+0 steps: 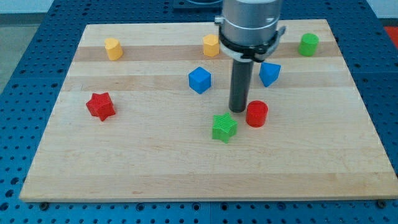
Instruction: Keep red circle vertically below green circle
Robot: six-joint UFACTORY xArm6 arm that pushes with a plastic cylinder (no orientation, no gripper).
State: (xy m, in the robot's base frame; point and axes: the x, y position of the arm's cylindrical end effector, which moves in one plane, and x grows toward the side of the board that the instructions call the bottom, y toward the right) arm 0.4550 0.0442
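Note:
The red circle [256,114] lies right of the board's middle. The green circle [308,45] stands near the view's top right corner of the board, well above and to the right of the red circle. My tip [239,110] rests on the board just left of the red circle, touching or nearly touching its left side. A green star [224,127] lies just below and left of my tip.
A blue cube [199,79] lies left of the rod and a blue block [269,73] right of it. Two yellow blocks [112,48] [211,45] stand near the top edge. A red star [100,106] lies at the left. The wooden board [155,174] rests on a blue frame.

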